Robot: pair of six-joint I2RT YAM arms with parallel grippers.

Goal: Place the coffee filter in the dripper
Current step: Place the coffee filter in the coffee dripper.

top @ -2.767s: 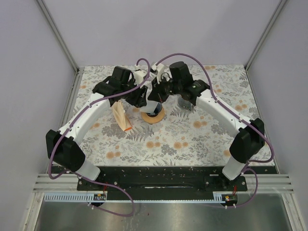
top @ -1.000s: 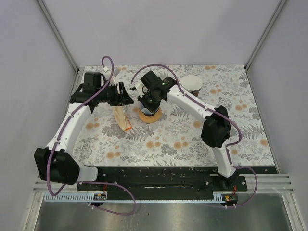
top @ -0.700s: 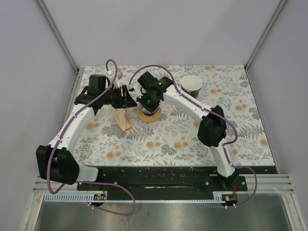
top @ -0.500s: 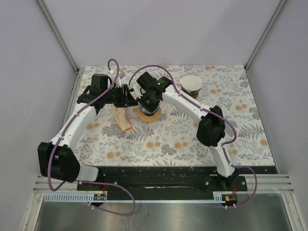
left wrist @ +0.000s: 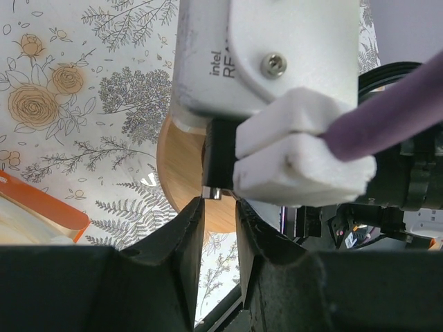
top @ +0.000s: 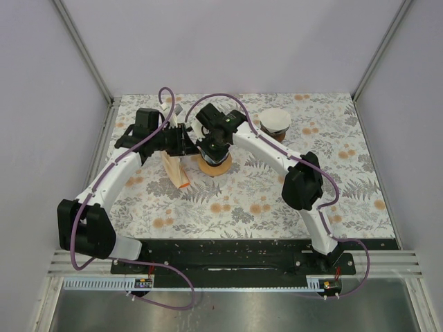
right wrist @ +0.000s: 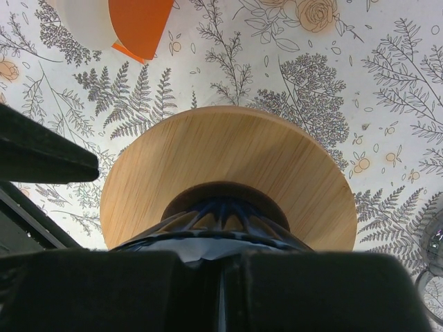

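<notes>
The dripper (right wrist: 221, 211) is a dark ribbed cone on a round wooden base (right wrist: 228, 149), standing mid-table (top: 224, 168). My right gripper (right wrist: 220, 257) hangs straight over it (top: 213, 148) with jaws shut, pinching the edge of the white coffee filter (right wrist: 185, 247), which lies across the dripper's rim. My left gripper (top: 185, 140) sits just left of the dripper, level with the right wrist. In the left wrist view its fingers (left wrist: 173, 242) stand a narrow gap apart with nothing between them, tips (left wrist: 219, 200) close under the right wrist's white camera (left wrist: 277, 62).
An orange-edged pack of filters (top: 176, 169) lies left of the dripper, also in the wrist views (right wrist: 138, 21) (left wrist: 41, 207). A white-lidded cup (top: 275, 121) stands at the back right. A glass rim (right wrist: 432, 277) shows right of the wooden base.
My left gripper has moved right, closer to the dripper and the right wrist, and its jaws have narrowed. The right gripper has stayed shut over the dripper.
</notes>
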